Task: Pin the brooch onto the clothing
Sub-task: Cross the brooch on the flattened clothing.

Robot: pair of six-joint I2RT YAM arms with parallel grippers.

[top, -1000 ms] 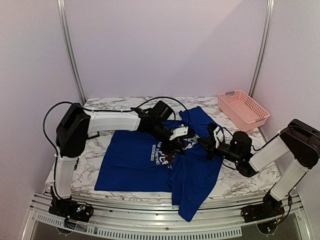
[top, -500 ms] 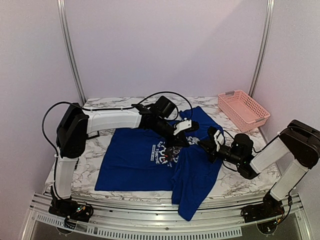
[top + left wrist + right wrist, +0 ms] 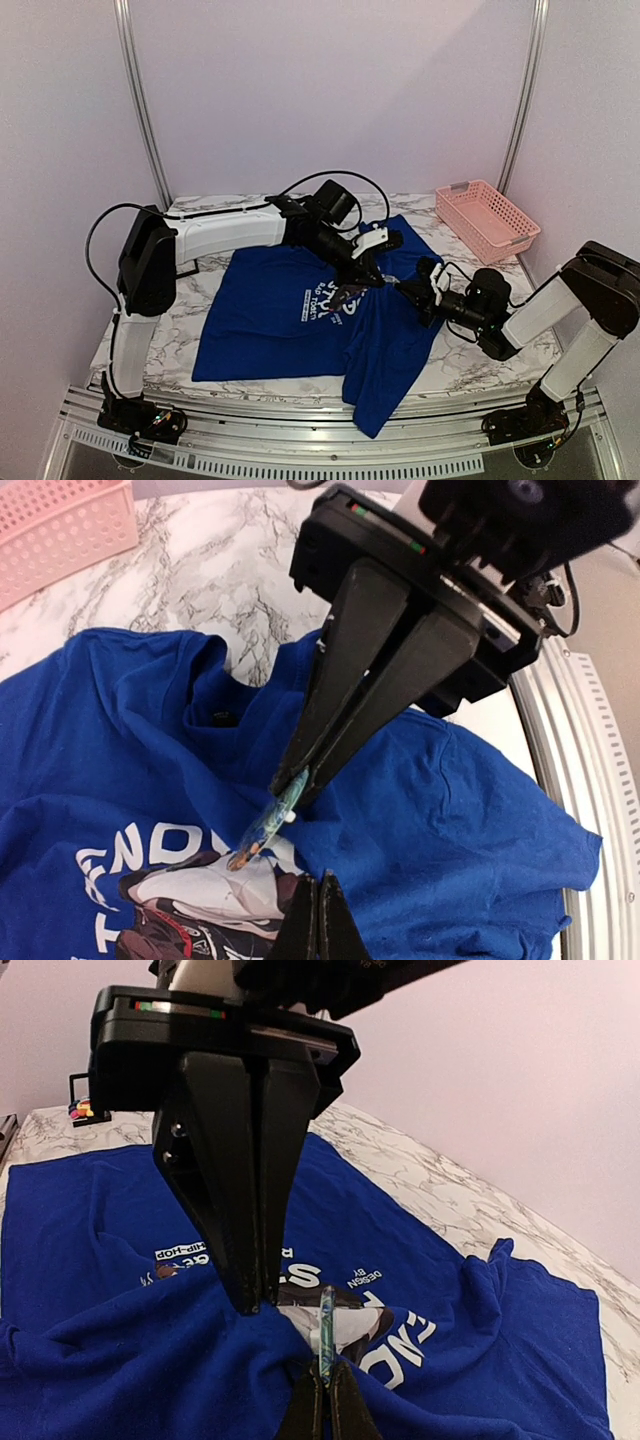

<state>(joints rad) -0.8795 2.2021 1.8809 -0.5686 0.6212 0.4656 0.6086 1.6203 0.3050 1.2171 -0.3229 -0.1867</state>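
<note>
**Brooch in right jaws, shirt in left, tip nearly at cloth**

Right gripper (image 3: 322, 1378) is clamped on the brooch (image 3: 325, 1328). The brooch sticks out past the fingertips, edge-on, with its long axis in line with the fingers. Left gripper (image 3: 252, 1298) has its jaws together, apparently nipping up a ridge of the T-shirt (image 3: 110, 1360) (no cloth visible between the pads, I'm judging by the ridge). The left tips sit just beside the brooch, coming down at a slant from above. The ridge and chest print (image 3: 200, 890) lie straight ahead of the brooch's free end; contact unclear. My guess for the next move: the right arm pushes along its finger axis into the ridge while the left holds.
</note>
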